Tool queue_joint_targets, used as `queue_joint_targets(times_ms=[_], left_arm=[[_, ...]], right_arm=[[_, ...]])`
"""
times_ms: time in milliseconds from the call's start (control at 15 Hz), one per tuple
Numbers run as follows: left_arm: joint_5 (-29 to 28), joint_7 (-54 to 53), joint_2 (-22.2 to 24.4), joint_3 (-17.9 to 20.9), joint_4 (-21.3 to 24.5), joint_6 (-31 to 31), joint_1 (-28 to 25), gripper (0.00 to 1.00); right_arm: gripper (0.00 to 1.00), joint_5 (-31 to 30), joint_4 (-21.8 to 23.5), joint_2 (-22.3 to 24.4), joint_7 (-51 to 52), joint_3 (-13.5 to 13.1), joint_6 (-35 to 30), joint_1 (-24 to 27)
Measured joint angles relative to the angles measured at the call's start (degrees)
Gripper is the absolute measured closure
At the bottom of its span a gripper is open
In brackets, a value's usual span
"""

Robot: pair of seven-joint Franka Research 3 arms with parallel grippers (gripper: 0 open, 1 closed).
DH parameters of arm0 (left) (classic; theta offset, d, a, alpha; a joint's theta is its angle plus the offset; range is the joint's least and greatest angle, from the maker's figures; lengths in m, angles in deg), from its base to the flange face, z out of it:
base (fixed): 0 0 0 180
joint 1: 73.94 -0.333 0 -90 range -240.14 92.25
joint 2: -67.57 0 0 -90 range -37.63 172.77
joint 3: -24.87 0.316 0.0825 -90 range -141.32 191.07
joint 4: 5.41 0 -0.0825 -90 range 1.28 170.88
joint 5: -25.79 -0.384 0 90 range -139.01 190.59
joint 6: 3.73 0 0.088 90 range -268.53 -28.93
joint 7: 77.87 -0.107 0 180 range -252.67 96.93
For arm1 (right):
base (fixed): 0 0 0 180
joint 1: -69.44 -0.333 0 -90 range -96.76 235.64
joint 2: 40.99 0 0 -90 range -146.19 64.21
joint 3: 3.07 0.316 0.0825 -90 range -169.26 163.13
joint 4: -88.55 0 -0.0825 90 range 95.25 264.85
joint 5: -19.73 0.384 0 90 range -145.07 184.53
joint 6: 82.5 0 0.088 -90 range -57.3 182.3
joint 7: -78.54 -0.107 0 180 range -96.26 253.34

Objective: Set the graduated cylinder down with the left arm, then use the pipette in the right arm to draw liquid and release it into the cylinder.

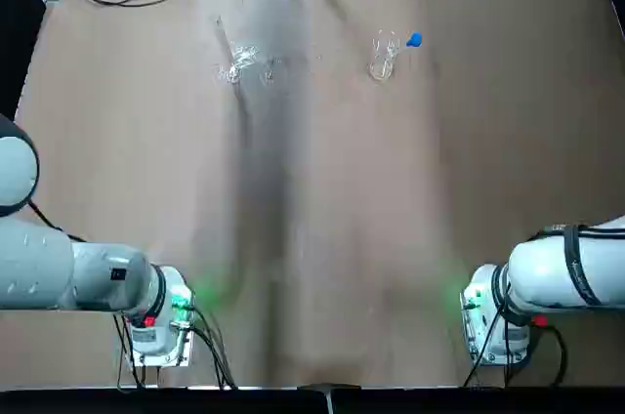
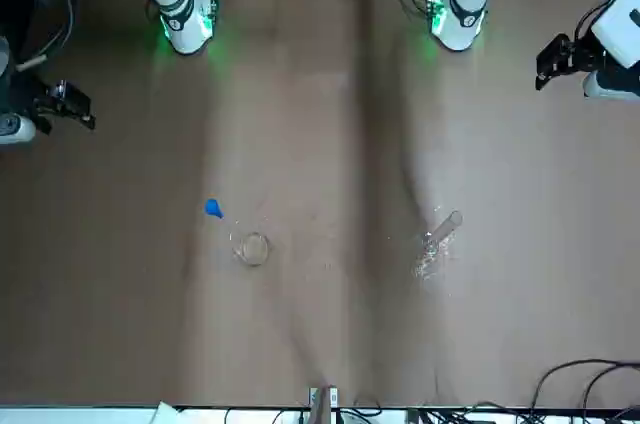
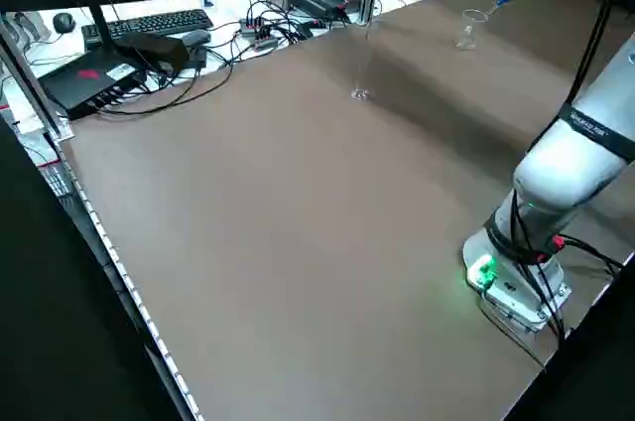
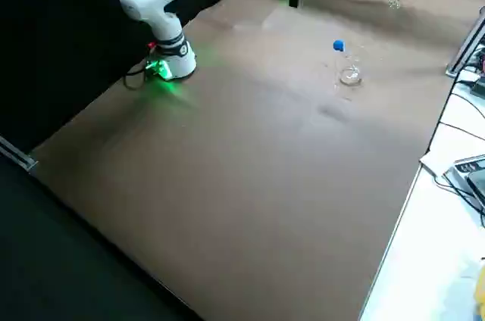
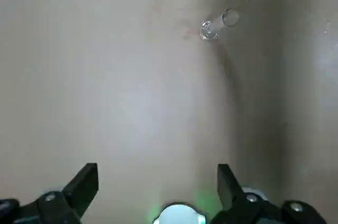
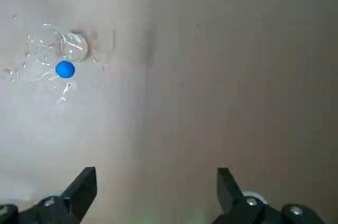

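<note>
Cylinder (image 5: 214,26) stood upright; pipette (image 6: 65,69) leaned in beaker (image 6: 74,48). 2 grippers, left (image 5: 158,195), right (image 6: 157,196), hung above table (image 1: 322,189), fingers apart.

Overhead camera looks down; front one faces the robot, both sharing the worktop (image 1: 322,189). Side cameras look down diagonally from raised spots. Wrist cameras look down closer.
</note>
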Motion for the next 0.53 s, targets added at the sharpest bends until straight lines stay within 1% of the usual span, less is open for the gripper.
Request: queue_joint_targets(times_ms=[133,267,333,400,533], left_arm=[[-0.1,0.0,-0.1,0.0,0.0,-0.1,0.0,0.00],[-0.1,0.0,-0.2,-0.1,0.0,-0.1,0.0,0.00],[-0.1,0.0,-0.2,-0.1,0.0,-0.1,0.0,0.00],[-0.1,0.0,-0.2,-0.1,0.1,0.0,0.0,0.00],[-0.1,0.0,-0.7,-0.1,0.4,0.0,0.0,0.00]], right_arm=[[0.00,0.0,0.4,0.5,0.0,-0.6,-0.4,-0.8],[0.00,0.0,1.2,0.9,0.0,-3.6,-0.6,-3.5],[0.00,0.0,1.8,1.3,0.0,-4.6,-0.6,-4.4],[0.00,0.1,2.3,1.7,0.0,-5.1,-0.6,-4.9],[0.00,0.4,3.2,2.3,0.0,-5.3,-0.6,-5.4]])
